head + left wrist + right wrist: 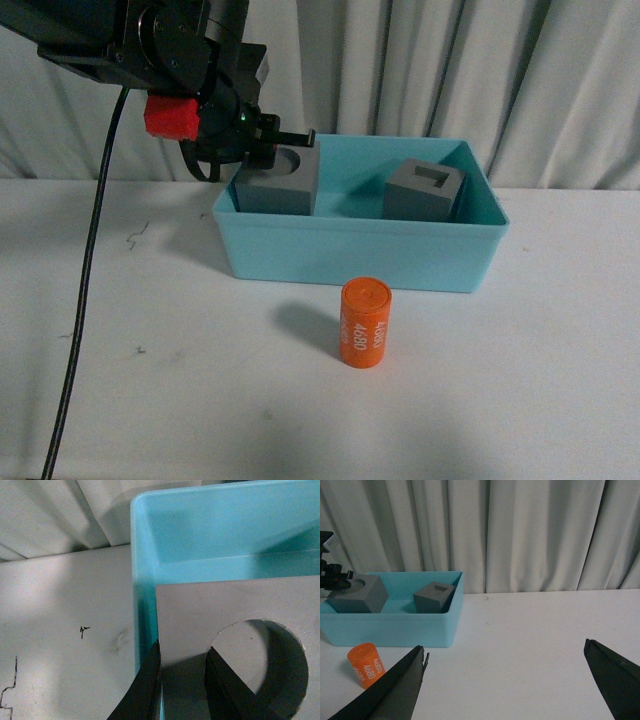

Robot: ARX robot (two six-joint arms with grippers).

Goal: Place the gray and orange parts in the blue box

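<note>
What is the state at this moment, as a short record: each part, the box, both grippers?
round-hole gray cube: in blue box, left end
rectangular-hole gray cube: in the box, right part, free
orange cylinder: upright on table, outside, before the box
left gripper: shut on round-hole gray cube, one finger in its hole
right gripper: open, empty
not yet boxed: orange cylinder

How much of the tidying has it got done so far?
Roughly halfway. The rectangular-holed cube already sits in the blue box. The left pincer grips the round-holed cube at the box's left end. The orange cylinder stands on the table in front, untouched; the right pincer is open and empty.
</note>
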